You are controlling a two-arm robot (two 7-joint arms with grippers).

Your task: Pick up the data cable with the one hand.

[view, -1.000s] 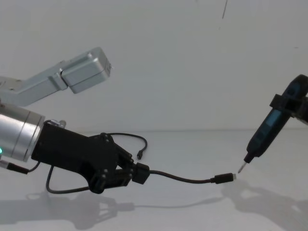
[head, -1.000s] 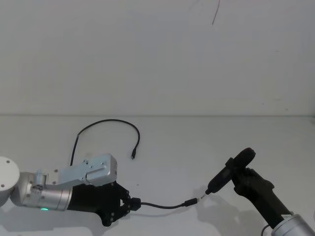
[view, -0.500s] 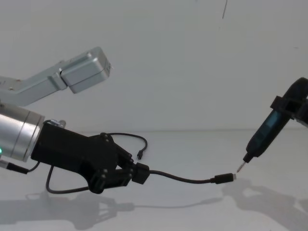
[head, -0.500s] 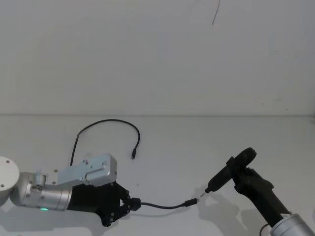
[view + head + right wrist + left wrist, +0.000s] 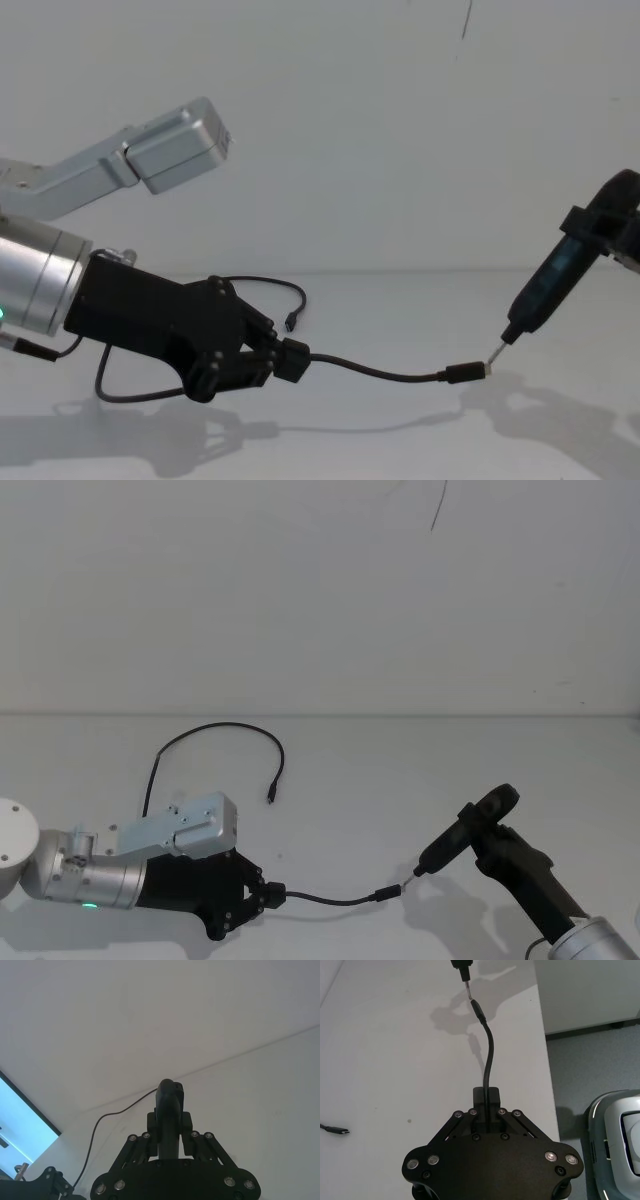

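While your left end effector [image 5: 262, 895] sits at the lower left of the head frame, its fingers are clamped on the cord of the data cable [image 5: 330, 900], which arcs above the counter [image 5: 400, 770] toward the pen-like tool [image 5: 550, 285] gripped by your right end effector [image 5: 170, 1127].

white table [image 5: 400, 770], plain wall [image 5: 300, 600]

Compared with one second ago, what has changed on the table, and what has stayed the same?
The right claw shifted its pen-like tool slightly, bringing the metal tip closer to the free plug of the black data cable. Nothing was taken or released. The left claw stays shut on the cable's cord, and the cable's other end lies unmoved on the table behind.
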